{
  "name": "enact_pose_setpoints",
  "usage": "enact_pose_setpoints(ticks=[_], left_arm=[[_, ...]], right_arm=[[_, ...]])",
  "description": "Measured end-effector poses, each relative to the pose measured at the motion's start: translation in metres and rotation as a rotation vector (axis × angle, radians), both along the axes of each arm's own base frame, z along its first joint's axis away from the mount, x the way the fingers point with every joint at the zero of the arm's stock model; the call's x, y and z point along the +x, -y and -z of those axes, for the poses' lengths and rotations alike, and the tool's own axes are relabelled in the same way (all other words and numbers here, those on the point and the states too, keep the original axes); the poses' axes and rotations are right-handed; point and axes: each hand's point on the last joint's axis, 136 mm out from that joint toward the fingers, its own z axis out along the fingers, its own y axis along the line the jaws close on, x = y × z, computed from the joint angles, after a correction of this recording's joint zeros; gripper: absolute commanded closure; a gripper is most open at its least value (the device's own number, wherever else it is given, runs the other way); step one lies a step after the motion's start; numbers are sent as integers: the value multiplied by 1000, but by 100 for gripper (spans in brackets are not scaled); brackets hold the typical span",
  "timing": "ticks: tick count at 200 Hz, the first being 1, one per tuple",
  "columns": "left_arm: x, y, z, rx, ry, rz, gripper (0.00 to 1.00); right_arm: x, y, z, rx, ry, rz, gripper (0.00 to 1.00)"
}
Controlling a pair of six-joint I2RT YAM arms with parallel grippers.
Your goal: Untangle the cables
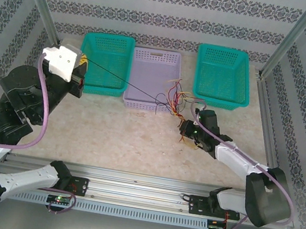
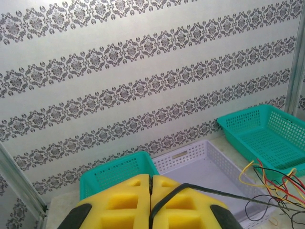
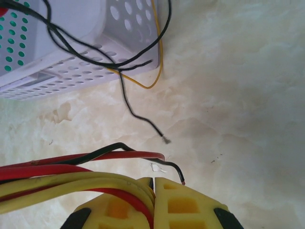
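Loosely knotted, the thin, curly cables (image 1: pixel 174 99) in red, black, yellow and orange sit in a small snarl at the front right corner of a lilac perforated plastic basket (image 1: pixel 154 67). Some loops drape over its rim and others spill onto the beige marble-look table (image 1: pixel 125 139). From the left wrist, the snarl (image 2: pixel 274 181) shows as hair-fine arcs of yellow, red and black at the basket's near edge.

One black strand (image 1: pixel 121 78) runs out of the knot in a straight, taut line. It crosses the lilac basket and a teal mesh plastic basket (image 1: pixel 107 54) to reach the left jaws, held high above the table. Those yellow-padded jaws are pressed together, with the black strand (image 2: pixel 190 187) pinched in the seam between them.

The right jaws, low over the table just in front of the snarl, are likewise closed. They clamp a bundle of red and yellow cables (image 3: pixel 57 170) that sweeps in from the left, and a black one with a red tip arches just above them. Nearby, a yellow loop (image 3: pixel 160 62) hangs past the lilac basket's wall, and a loose black end (image 3: pixel 143 120) lies on the table with its bare tip exposed.

A second teal mesh basket (image 1: pixel 222 70) stands to the right of the lilac one, all three in a row before a wall papered in grey patterned stripes (image 1: pixel 172 0).
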Motion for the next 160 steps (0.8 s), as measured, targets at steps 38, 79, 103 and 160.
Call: enact_pose_setpoints(ticks=[38,79,103,160], left_arm=[[1,1,3,-24,-18,-3,100],[1,3,20,-183,-39,4,100],[6,15,48,-254,-89,39,100],[33,61,161,-298,-333,102,100]], right_arm=[[-5,0,-3,-2,-4,-11,79],[-30,8,6,-43,-45,-36,54],[-39,11,-11,-30,13,-46,47],[-44,-11,-44,62,103,-142,47]])
